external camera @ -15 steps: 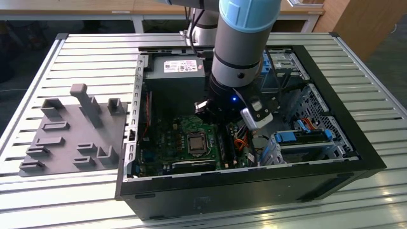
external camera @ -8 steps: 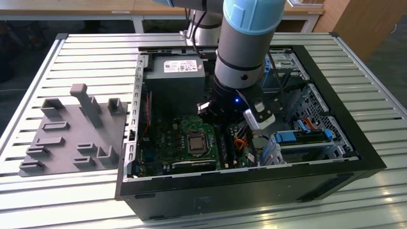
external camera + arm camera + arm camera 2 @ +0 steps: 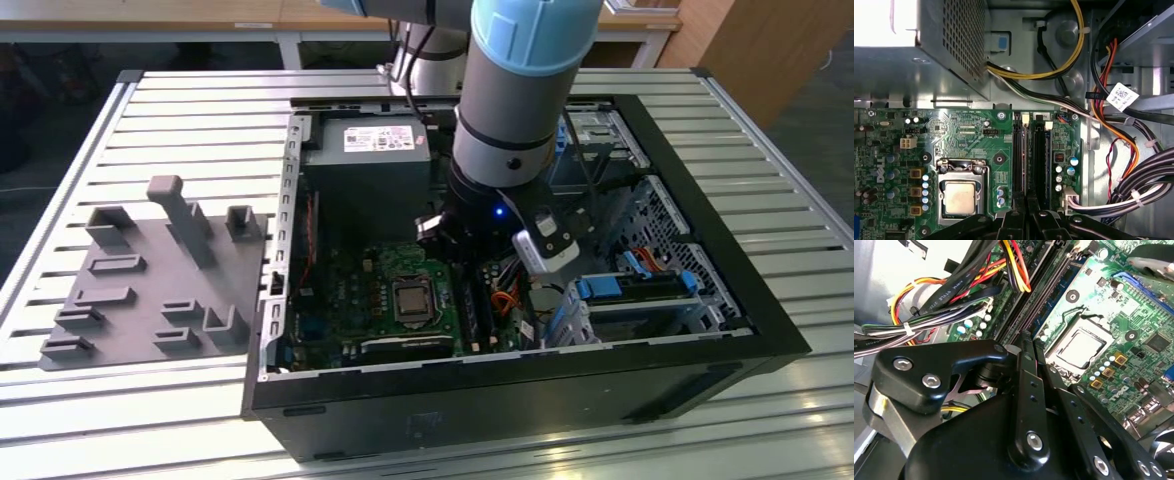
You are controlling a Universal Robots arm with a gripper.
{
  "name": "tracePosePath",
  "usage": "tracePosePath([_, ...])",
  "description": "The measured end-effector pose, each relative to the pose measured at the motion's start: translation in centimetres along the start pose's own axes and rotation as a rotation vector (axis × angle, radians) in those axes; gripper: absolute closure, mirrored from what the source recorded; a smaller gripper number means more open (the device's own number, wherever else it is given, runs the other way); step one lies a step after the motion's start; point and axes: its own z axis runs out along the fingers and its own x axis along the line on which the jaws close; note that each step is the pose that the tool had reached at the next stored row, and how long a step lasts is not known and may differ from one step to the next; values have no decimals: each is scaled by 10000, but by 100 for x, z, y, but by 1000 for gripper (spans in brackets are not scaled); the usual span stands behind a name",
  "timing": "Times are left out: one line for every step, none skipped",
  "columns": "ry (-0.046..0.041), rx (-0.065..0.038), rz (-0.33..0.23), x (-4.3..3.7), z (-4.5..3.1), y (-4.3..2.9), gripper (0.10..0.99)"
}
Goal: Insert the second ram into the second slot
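1. Gripper (image 3: 1026, 222): low inside the computer case (image 3: 534, 372), over the memory slots. The jaws are drawn almost together on a thin edge-on strip. They appear clamped on it.
2. The second ram (image 3: 1026, 160): judged to be that strip. In the first wrist view it runs out from between the jaws, along a slot beside the neighbouring memory slot (image 3: 1040, 160). Whether it is fully seated cannot be told.
3. Step in hand, by judgement: insertion, with the board at or in its slot. Seating calls for a straight push down, with the edge square to the slot and the white end latches (image 3: 1025, 118) free to close.
4. Motherboard (image 3: 969, 135): green, with the processor socket (image 3: 960, 196) just beside the slots. It carries a printed mark, left unread.
5. Cable bundle (image 3: 1144, 175): black, red and yellow leads near the slots. A white tag (image 3: 1122, 96) hangs on one, print left unread.
6. Power supply (image 3: 367, 160): grey box at the case's far end, with a white label (image 3: 376, 138), not read.
7. Grey fixture plate (image 3: 147, 290): on the slatted table (image 3: 200, 100), towards the exterior view's left.
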Motion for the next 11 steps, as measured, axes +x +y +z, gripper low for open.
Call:
tracePosePath([0, 2, 1, 0, 1, -1, 953])
tracePosePath([0, 2, 1, -1, 3, -1, 953])
tracePosePath([-1, 2, 0, -2, 5, -1, 953])
tracePosePath([0, 2, 0, -2, 6, -1, 953])
tracePosePath([0, 3, 0, -2, 6, -1, 953])
tracePosePath([-1, 3, 0, -2, 7, -2, 953])
tracePosePath([-1, 0, -1, -3, 9, -3, 953])
tracePosePath([-2, -1, 0, -3, 11, -5, 953])
tracePosePath([-1, 0, -1, -4, 13, -7, 953])
tracePosePath([0, 2, -1, -4, 13, -9, 953])
tracePosePath([0, 1, 0, -4, 15, -12, 953])
